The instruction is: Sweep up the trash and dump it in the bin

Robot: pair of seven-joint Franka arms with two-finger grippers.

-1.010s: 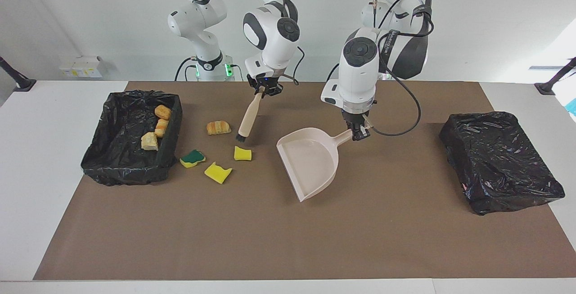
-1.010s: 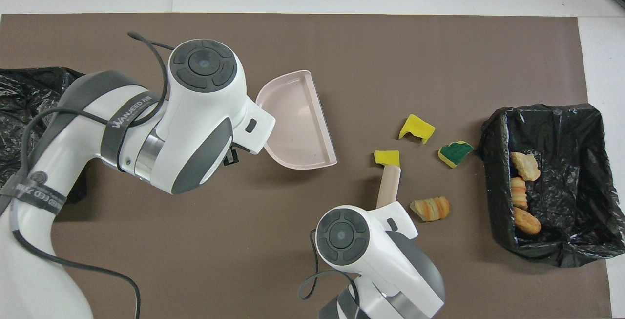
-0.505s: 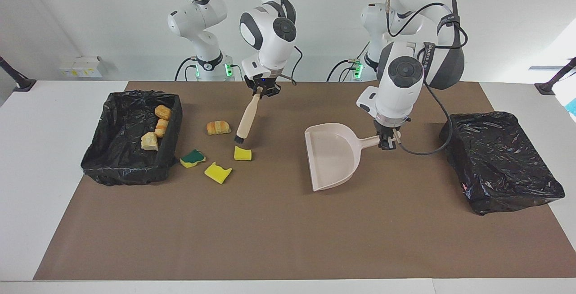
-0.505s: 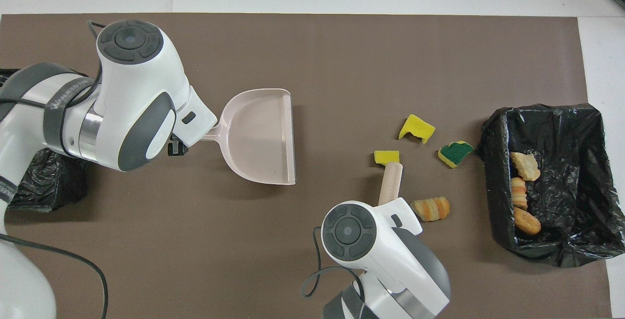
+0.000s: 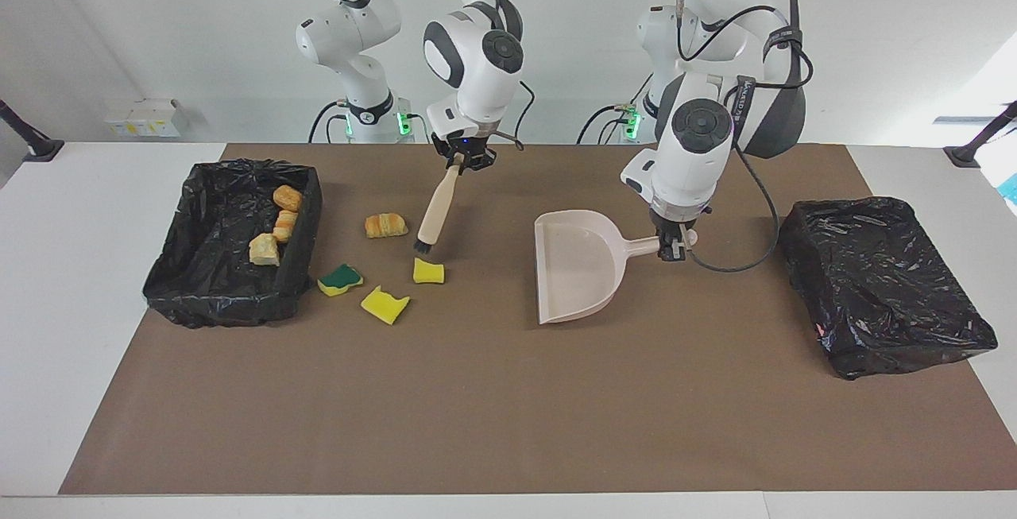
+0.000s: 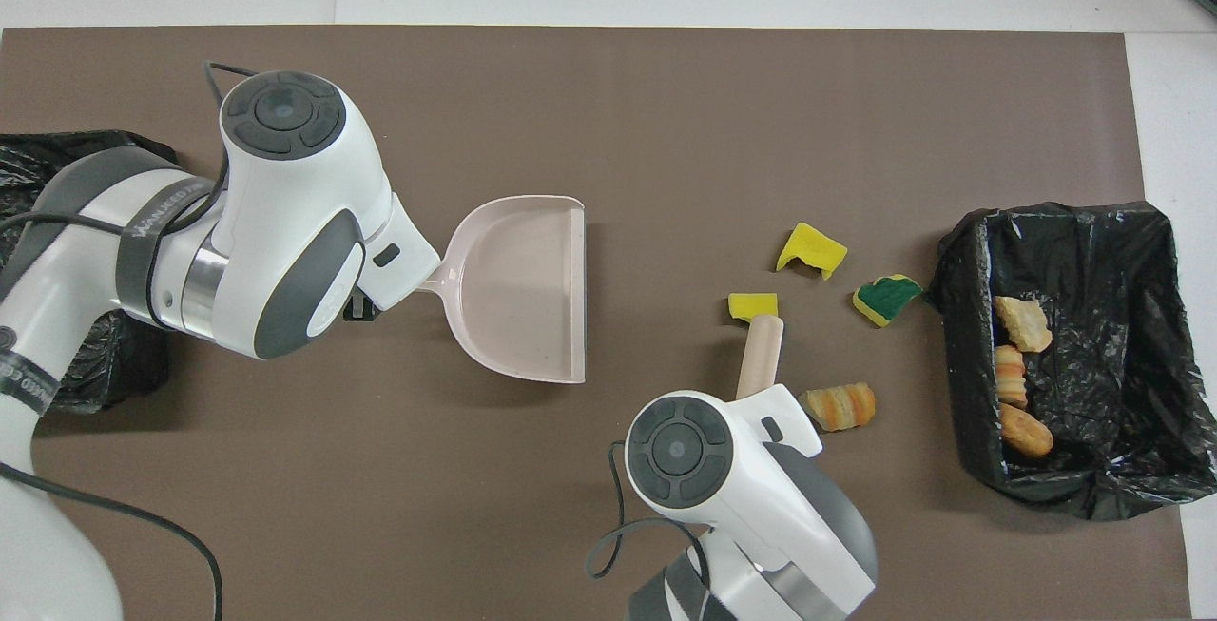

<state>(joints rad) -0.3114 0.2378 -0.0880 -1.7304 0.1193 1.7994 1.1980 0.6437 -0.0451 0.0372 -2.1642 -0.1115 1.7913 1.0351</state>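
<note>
Lately shifted: dustpan (image 5: 578, 266), gripped by left claw (image 5: 672, 247), swung round and drawn back from the loose trash (image 5: 386, 225), mouth now facing it. Right claw (image 5: 463, 159) grips the brush (image 5: 437, 210), bristles beside a yellow sponge piece (image 5: 428, 270). Three pieces lie in the bin (image 5: 208, 290). Brown-matted bench (image 5: 493, 408), white wall.

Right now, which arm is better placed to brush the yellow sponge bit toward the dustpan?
The right arm: its jaws hold the brush, bristles beside that sponge. The left holds the dustpan.
</note>
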